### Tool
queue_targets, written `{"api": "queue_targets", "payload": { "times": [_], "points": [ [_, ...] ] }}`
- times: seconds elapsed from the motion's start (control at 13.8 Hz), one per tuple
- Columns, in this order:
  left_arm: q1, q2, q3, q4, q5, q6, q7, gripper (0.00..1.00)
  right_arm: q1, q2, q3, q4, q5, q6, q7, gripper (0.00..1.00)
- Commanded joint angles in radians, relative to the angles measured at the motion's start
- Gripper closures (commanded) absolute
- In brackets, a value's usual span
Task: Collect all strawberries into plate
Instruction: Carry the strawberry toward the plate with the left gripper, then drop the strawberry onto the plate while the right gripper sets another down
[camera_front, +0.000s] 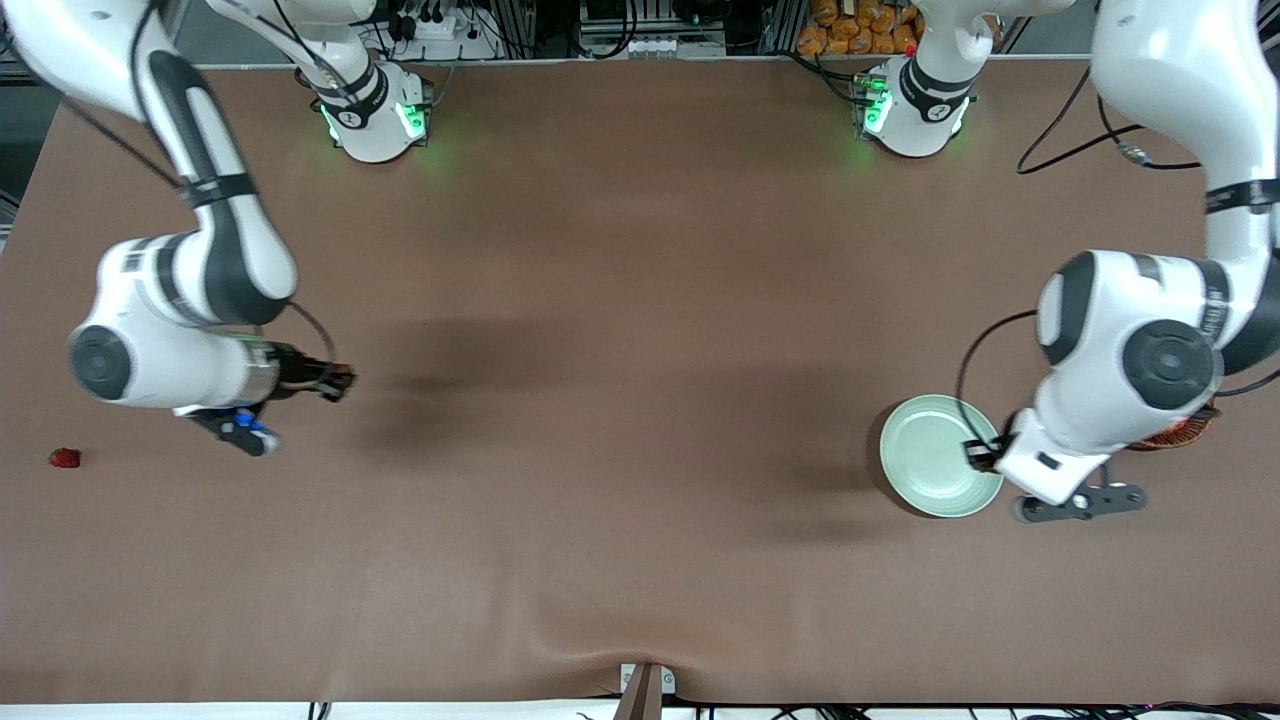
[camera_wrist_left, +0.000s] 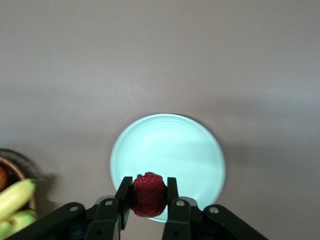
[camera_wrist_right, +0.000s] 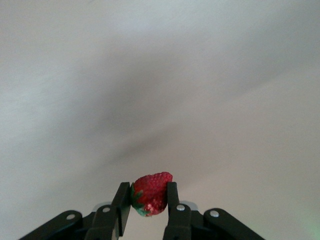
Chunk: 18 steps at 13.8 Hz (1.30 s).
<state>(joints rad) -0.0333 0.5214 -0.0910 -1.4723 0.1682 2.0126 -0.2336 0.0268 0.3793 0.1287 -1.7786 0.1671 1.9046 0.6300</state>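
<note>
The left gripper (camera_wrist_left: 149, 196) is clamped on a strawberry (camera_wrist_left: 149, 194) and hangs over the plate (camera_wrist_left: 175, 145), whose rim lies straight below the jaws, its centre a little ahead of them. The right gripper (camera_wrist_right: 148, 199) pinches a second strawberry (camera_wrist_right: 150, 193) above bare table (camera_front: 620, 400) toward the right arm's end, well apart from the plate. A third strawberry (camera_front: 65, 458) lies on the table near that arm.

We see our left gripper (camera_wrist_left: 149, 196) clamped on a red strawberry (camera_wrist_left: 149, 194), hanging over the near rim of the pale mint plate (camera_wrist_left: 170, 150) on the brown table (camera_wrist_left: 160, 60). At the frame's edge sit bananas (camera_wrist_left: 14, 200) in a basket (camera_wrist_left: 15, 170).
</note>
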Motion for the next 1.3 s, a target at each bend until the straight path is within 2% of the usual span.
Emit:
{"api": "queue_targets", "payload": {
  "times": [0.0,0.14,0.43,0.58,0.72,0.87,1.08,1.16,1.23],
  "points": [
    [0.05,0.04,-0.013,-0.011,0.004,0.056,0.106,1.0,0.111,0.048,-0.014,0.08,0.057,0.013,0.19,1.0],
    [0.076,0.074,-0.013,-0.013,0.005,0.086,0.157,1.0,0.183,0.091,-0.014,0.108,0.058,0.077,0.323,1.0],
    [0.15,0.152,-0.013,-0.023,0.014,0.182,0.305,1.0,0.329,0.197,-0.014,0.113,0.084,0.29,0.529,1.0],
    [0.129,0.152,-0.035,-0.055,0.007,0.192,0.318,1.0,0.402,0.258,-0.015,0.134,0.083,0.384,0.63,1.0],
    [0.136,0.132,-0.097,-0.147,0.004,0.205,0.316,1.0,0.468,0.311,-0.015,0.163,0.078,0.436,0.71,1.0],
    [0.139,0.106,-0.125,-0.264,0.004,0.335,0.316,1.0,0.508,0.346,-0.015,0.183,0.077,0.467,0.77,1.0],
    [0.141,0.103,-0.125,-0.31,0.005,0.399,0.316,1.0,0.55,0.372,-0.017,0.192,0.071,0.488,0.807,1.0],
    [0.141,0.103,-0.125,-0.309,0.007,0.399,0.318,0.94,0.561,0.374,-0.017,0.192,0.069,0.504,0.819,1.0],
    [0.141,0.103,-0.125,-0.309,0.01,0.399,0.318,0.63,0.567,0.377,-0.017,0.192,0.069,0.507,0.827,1.0]
  ]
}}
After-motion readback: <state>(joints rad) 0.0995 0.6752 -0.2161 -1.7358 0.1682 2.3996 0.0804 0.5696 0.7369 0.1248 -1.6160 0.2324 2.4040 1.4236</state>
